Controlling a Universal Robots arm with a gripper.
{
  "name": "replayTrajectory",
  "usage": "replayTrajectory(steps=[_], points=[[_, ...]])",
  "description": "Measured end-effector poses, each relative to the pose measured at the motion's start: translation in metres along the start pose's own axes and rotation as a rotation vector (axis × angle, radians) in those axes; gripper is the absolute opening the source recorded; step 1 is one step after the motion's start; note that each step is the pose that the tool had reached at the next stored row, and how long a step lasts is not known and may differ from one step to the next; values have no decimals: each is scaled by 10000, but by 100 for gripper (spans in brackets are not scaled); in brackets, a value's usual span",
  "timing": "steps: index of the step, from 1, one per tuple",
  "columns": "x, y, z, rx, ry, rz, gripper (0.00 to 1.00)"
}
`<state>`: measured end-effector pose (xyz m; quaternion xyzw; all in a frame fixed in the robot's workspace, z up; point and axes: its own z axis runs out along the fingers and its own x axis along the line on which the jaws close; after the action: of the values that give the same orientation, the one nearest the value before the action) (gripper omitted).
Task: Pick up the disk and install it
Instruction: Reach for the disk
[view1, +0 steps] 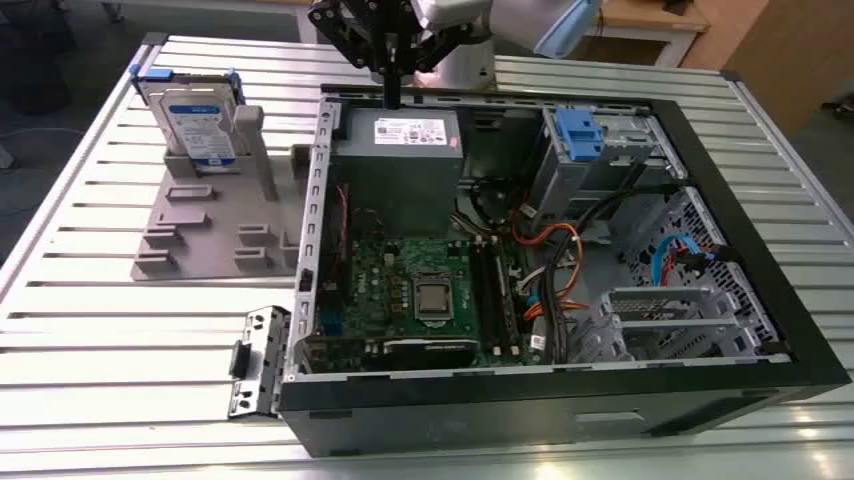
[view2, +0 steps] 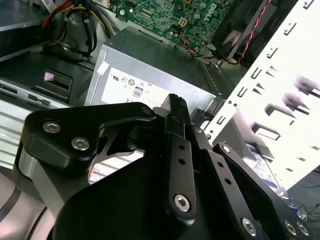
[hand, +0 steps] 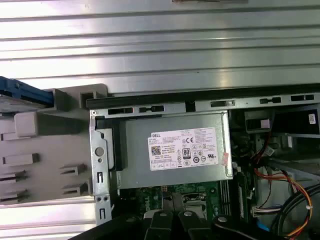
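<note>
Small print and round certification marks crowd a white sticker on the grey power supply, centre stage in the first wrist view. At the exterior view's upper left, the disk stands with a white-and-blue label whose lettering is too small to read.

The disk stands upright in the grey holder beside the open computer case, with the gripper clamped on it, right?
No. The disk does stand upright in the grey holder beside the case, but the exterior view shows the gripper apart from it, hovering over the power supply.
</note>
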<state>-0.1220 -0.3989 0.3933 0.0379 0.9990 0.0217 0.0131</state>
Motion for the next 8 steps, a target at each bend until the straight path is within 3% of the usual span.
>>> replayTrajectory(steps=[8], points=[[6, 0, 0, 1, 0, 0, 10]])
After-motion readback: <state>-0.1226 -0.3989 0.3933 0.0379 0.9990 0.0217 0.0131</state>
